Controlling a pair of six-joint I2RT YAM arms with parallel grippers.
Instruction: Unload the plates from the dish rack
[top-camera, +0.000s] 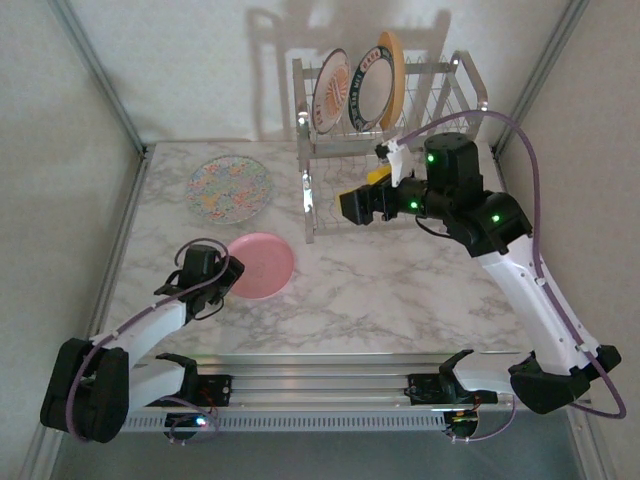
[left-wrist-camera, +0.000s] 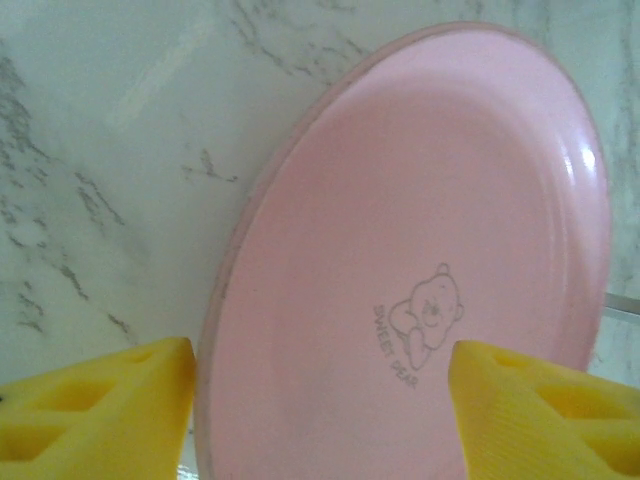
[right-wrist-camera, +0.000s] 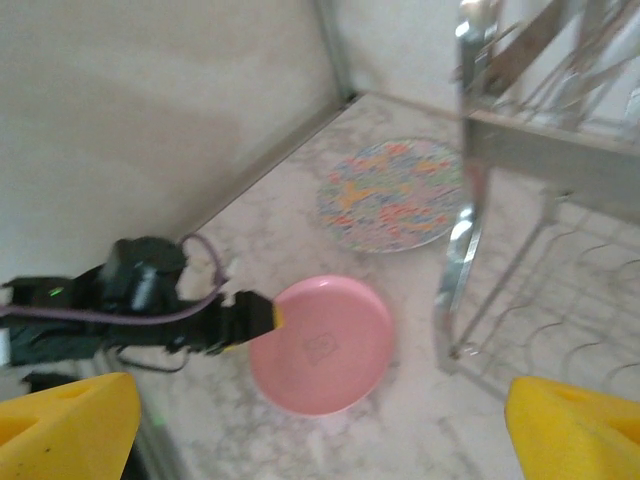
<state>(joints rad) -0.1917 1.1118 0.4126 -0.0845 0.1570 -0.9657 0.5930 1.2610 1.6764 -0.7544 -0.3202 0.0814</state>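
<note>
Marble tabletop (top-camera: 400, 290) carries the pink plate (top-camera: 265, 262), left hand (left-wrist-camera: 320, 415) spread at its rim, right hand (right-wrist-camera: 320, 425) agape, both empty.

**Both grippers open, arms apart**

Left arm (top-camera: 150, 325) lay low, stretched forward and to the right from its base. Left gripper (top-camera: 222, 275) (left-wrist-camera: 320, 425) pointed down-forward, its yellow fingers (left-wrist-camera: 110, 410) spread wide with nothing clamped between them. Right arm (top-camera: 530, 290) rose from its base, bent at the elbow and reached left at mid height. Right gripper (top-camera: 358, 200) (right-wrist-camera: 320, 425) faced left and tilted down, yellow fingers (right-wrist-camera: 70, 425) at full spread and holding nothing. The right wrist view caught the left arm (right-wrist-camera: 130, 300) well apart from the right gripper.
</note>
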